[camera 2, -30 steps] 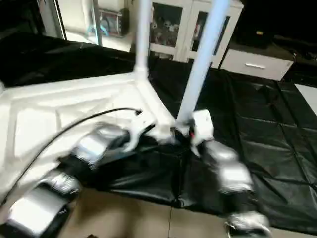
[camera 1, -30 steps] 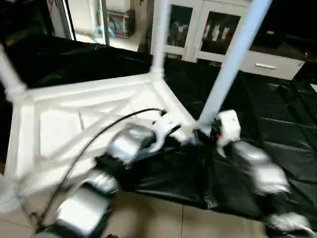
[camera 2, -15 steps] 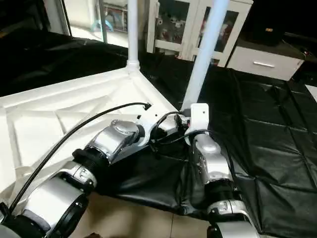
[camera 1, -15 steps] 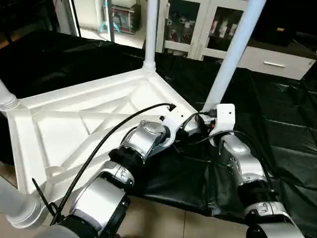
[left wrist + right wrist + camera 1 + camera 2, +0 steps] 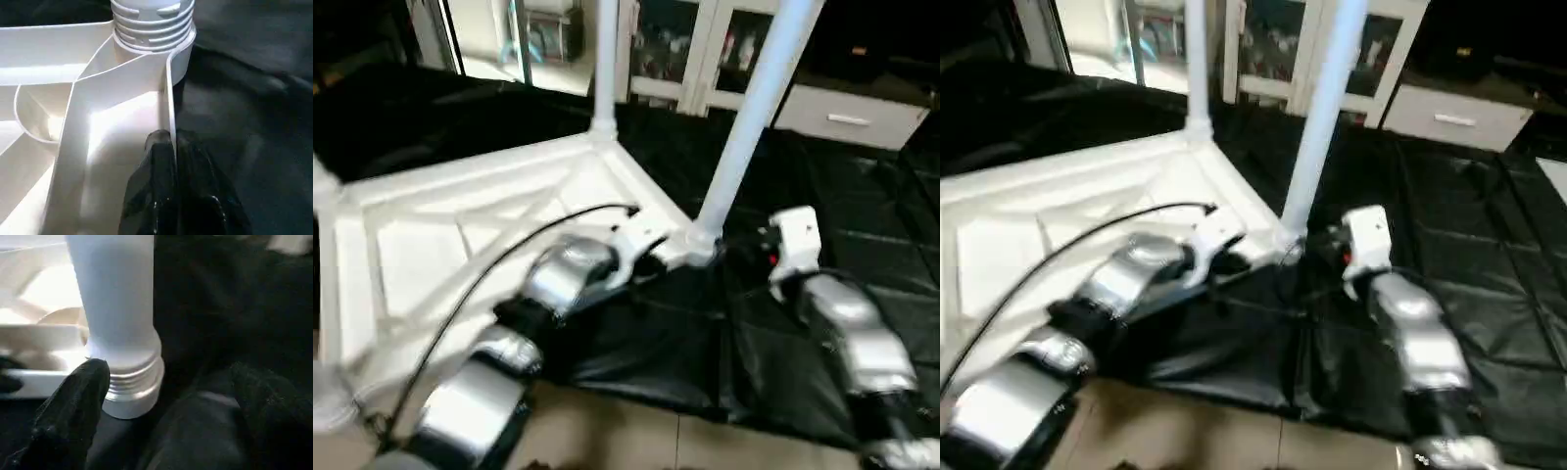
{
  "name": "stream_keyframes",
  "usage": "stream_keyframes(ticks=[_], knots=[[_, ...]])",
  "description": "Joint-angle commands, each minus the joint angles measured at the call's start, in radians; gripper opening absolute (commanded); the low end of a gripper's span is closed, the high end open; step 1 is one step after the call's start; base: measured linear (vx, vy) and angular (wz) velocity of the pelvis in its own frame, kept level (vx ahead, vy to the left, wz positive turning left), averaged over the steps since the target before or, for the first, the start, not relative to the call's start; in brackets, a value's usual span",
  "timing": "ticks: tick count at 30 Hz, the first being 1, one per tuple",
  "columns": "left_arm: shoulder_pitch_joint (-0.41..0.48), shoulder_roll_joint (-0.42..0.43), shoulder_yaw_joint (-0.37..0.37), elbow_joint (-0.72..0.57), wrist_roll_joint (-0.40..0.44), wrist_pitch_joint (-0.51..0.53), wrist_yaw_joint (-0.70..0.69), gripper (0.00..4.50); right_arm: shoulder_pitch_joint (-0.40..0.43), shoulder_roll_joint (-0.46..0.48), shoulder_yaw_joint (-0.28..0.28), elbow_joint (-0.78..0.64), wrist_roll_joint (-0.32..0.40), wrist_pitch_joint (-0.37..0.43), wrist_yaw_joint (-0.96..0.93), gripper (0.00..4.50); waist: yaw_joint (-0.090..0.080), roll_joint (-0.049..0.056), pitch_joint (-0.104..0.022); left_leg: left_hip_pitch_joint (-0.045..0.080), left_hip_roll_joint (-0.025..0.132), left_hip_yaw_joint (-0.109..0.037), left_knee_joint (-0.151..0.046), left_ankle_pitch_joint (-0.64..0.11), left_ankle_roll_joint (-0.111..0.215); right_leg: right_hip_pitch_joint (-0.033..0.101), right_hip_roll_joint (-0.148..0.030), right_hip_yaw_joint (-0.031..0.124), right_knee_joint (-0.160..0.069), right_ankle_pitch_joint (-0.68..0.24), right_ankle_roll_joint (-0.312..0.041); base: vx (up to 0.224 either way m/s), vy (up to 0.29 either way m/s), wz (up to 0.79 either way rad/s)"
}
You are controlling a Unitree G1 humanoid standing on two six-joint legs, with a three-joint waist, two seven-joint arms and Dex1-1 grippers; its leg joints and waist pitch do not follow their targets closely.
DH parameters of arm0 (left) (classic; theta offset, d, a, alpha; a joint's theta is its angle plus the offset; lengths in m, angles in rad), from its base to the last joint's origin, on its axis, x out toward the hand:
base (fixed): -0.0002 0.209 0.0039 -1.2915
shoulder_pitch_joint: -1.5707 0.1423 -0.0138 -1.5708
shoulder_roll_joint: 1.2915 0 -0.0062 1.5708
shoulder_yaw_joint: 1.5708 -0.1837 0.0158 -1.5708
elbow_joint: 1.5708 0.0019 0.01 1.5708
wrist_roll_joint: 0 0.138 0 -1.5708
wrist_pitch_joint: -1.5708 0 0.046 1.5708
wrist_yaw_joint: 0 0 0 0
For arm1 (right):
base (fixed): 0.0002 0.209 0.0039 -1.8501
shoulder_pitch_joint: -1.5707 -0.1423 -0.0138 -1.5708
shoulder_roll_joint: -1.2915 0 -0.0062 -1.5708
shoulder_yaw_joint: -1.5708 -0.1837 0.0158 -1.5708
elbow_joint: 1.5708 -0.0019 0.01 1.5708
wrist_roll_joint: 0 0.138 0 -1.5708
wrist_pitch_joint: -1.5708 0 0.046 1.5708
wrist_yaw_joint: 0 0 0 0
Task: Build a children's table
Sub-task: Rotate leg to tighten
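Right gripper now wide, off ribbed tube leg; left gripper pinching tabletop rim.

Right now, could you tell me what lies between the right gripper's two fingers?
In the right wrist view, the table leg's end and black floor mat lie between the open fingers; the table leg stands beside one finger.

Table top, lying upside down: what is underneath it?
The table top lies ribbed side up on a black mat, which shows around its near corner; beige floor tiles show in front. Whatever lies directly beneath the top is covered.
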Motion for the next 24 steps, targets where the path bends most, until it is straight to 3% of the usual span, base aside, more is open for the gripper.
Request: stream_keyframes(ticks=[1, 4, 9, 13, 20, 24], knots=[[0.021, 0.0, -0.02, -0.048, -0.047, -0.035, -0.079, 0.0, 0.005, -0.034, 0.008, -0.048, 0.038, 0.021, 0.084, 4.42, 0.004, -0.012, -0.061, 0.013, 0.051, -0.019, -0.074, -0.175, 0.085, 0.05, -0.053, 0.03, -0.063, -0.195, -0.238, 0.0, 0.0, 0.0], [0.079, 0.077, -0.057, -0.142, -0.09, -0.058, -0.268, 0.0, 0.049, -0.157, 0.077, -0.089, 0.064, 0.016, 0.307, 4.42, 0.01, -0.008, -0.054, 0.015, 0.056, -0.019, -0.079, -0.211, 0.074, 0.047, -0.055, 0.033, -0.067, -0.236, -0.231, 0.0, 0.0, 0.0], [0.119, 0.125, -0.083, -0.228, -0.104, -0.034, -0.375, 0.0, 0.066, -0.218, 0.114, -0.125, 0.086, 0.031, 0.456, 4.42, 0.017, -0.007, -0.053, 0.017, 0.059, -0.022, -0.084, -0.24, 0.046, 0.043, -0.058, 0.034, -0.069, -0.282, -0.217, 0.0, 0.0, 0.0], [0.127, 0.134, -0.084, -0.243, -0.1, -0.026, -0.383, 0.0, 0.051, -0.231, 0.141, -0.113, 0.073, 0.013, 0.489, 4.42, 0.026, -0.007, -0.056, 0.02, 0.057, -0.019, -0.08, -0.218, 0.041, 0.041, -0.058, 0.035, -0.066, -0.251, -0.224, 0.0, 0.0, 0.0], [0.13, 0.139, -0.085, -0.257, -0.096, -0.017, -0.388, 0.0, 0.03, -0.225, 0.176, -0.088, 0.05, -0.011, 0.527, 4.42, 0.026, -0.009, -0.059, 0.016, 0.054, -0.019, -0.077, -0.174, 0.052, 0.046, -0.056, 0.033, -0.057, -0.197, -0.237, 0.0, 0.0, 0.0], [0.133, 0.137, -0.086, -0.262, -0.091, -0.011, -0.387, 0.0, 0.001, -0.205, 0.199, -0.032, -0.003, -0.05, 0.501, 4.28, 0.025, -0.008, -0.06, 0.016, 0.053, -0.017, -0.075, -0.163, 0.052, 0.046, -0.056, 0.033, -0.056, -0.183, -0.246, 0.0, 0.0, 0.0]])
